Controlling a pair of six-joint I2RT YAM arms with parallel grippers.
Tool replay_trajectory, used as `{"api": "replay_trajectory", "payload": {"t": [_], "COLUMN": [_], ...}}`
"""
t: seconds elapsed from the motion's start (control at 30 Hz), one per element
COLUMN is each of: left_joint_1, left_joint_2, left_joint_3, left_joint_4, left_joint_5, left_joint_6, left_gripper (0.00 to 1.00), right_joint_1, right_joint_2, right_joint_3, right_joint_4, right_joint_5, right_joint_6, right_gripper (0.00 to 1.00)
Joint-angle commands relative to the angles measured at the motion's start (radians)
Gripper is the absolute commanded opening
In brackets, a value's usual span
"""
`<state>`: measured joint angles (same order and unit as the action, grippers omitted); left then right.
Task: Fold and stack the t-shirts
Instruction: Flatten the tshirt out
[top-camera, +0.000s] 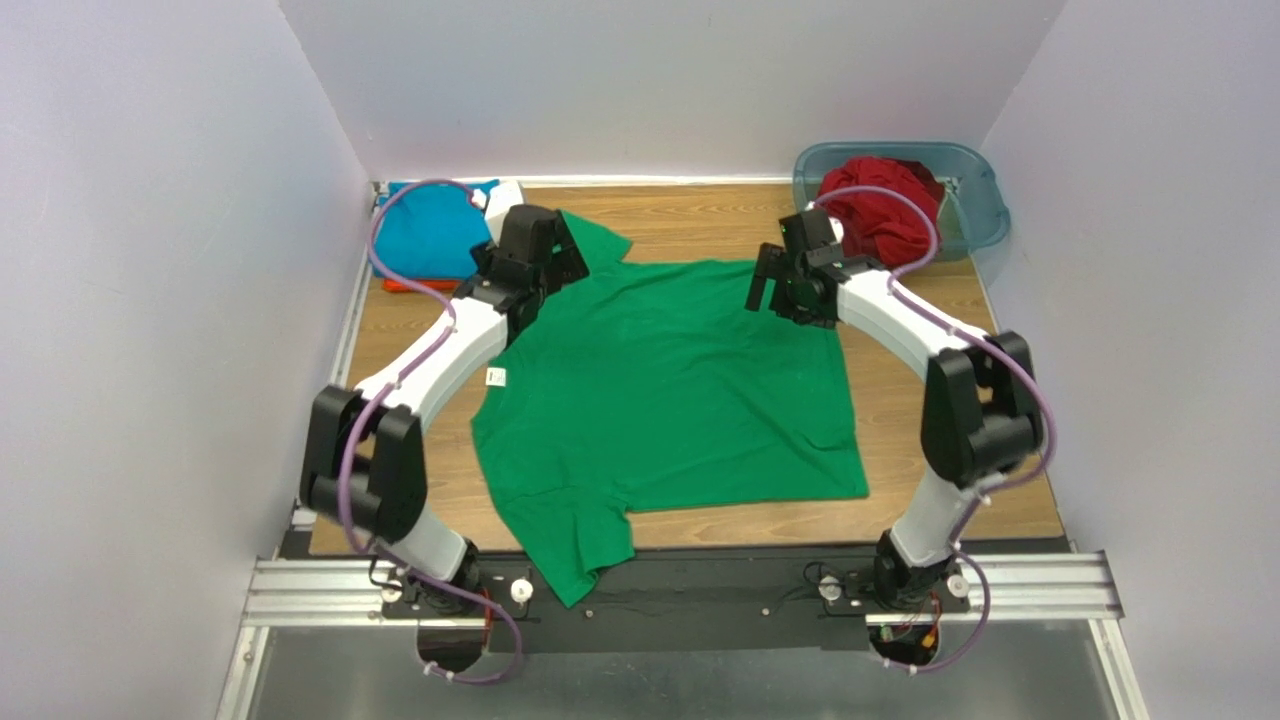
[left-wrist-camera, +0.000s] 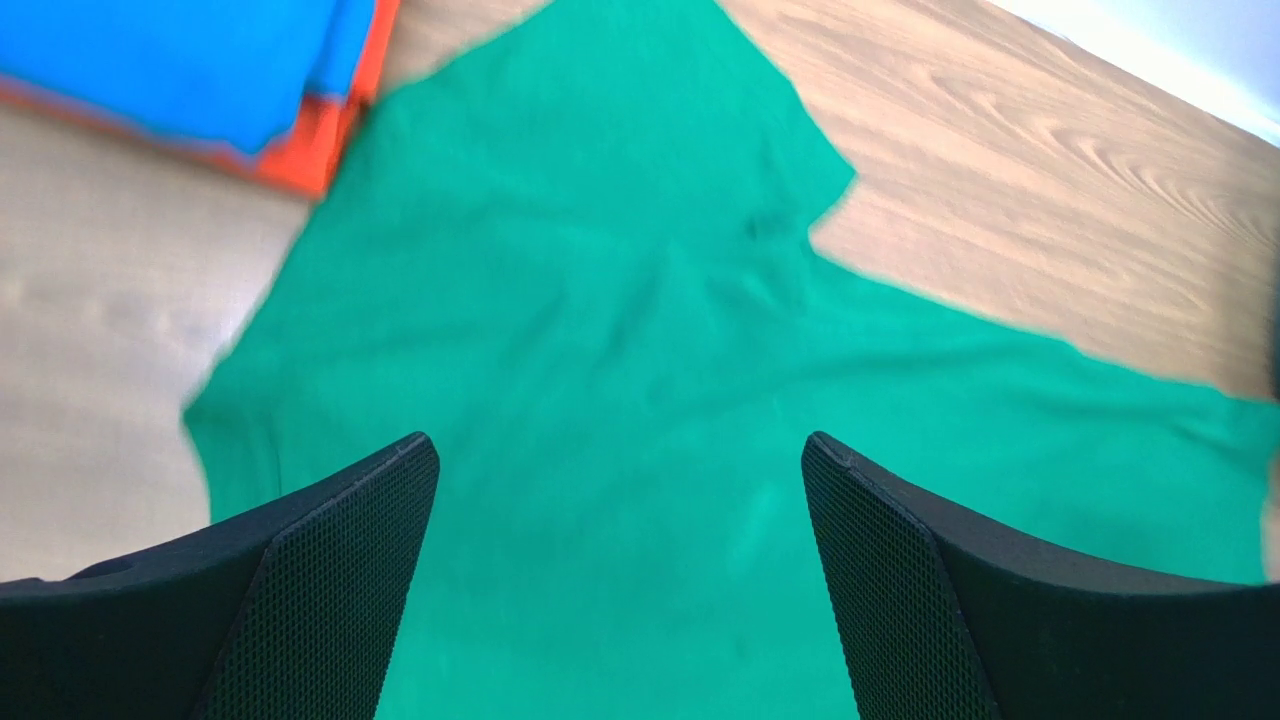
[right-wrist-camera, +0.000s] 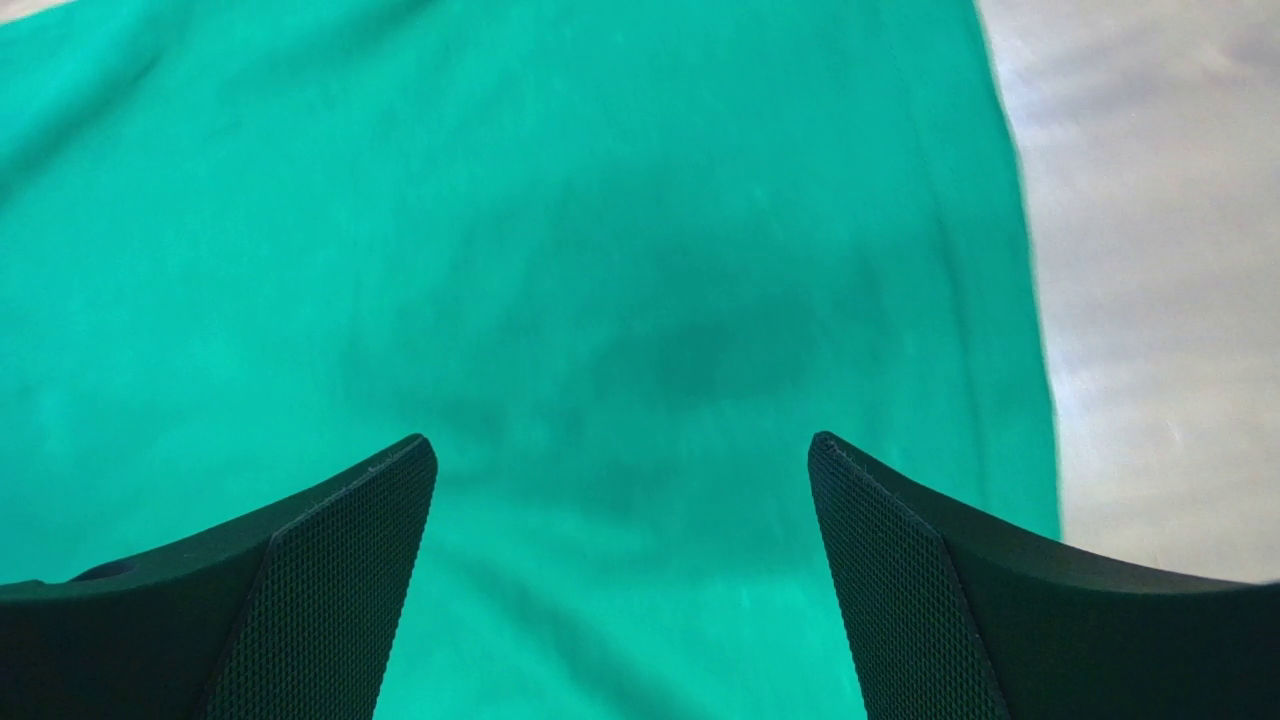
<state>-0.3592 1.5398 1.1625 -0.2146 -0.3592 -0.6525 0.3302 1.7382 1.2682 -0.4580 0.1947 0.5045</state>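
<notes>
Pale lilac walls (top-camera: 166, 225) on three sides, wood-grain tabletop (top-camera: 706, 225), metal rail (top-camera: 1052, 585) along near edge

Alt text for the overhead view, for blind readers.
A green t-shirt lies spread on a table, left gripper and right gripper open above its far edge. Far left, blue shirt atop orange shirt; far right, red shirt in a tub.
</notes>
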Motion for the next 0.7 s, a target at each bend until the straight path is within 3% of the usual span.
{"api": "replay_trajectory", "payload": {"t": [0.0,0.23,0.67], "left_joint_1": [0.048,0.071,0.121], "left_joint_2": [0.12,0.318,0.502], "left_joint_3": [0.081,0.206,0.29], "left_joint_4": [0.086,0.099,0.138], "left_joint_5": [0.075,0.175,0.284], "left_joint_6": [0.102,0.152,0.185], "left_gripper": [0.98,0.98,0.98], "right_joint_1": [-0.016,-0.025,-0.046], "right_joint_2": [0.127,0.312,0.451], "right_joint_3": [0.121,0.259,0.344], "right_joint_4": [0.009,0.013,0.013], "right_joint_5": [-0.02,-0.026,0.003], "right_joint_6": [-0.058,-0.104,-0.115], "right_gripper": [1.0,1.0,1.0]}}
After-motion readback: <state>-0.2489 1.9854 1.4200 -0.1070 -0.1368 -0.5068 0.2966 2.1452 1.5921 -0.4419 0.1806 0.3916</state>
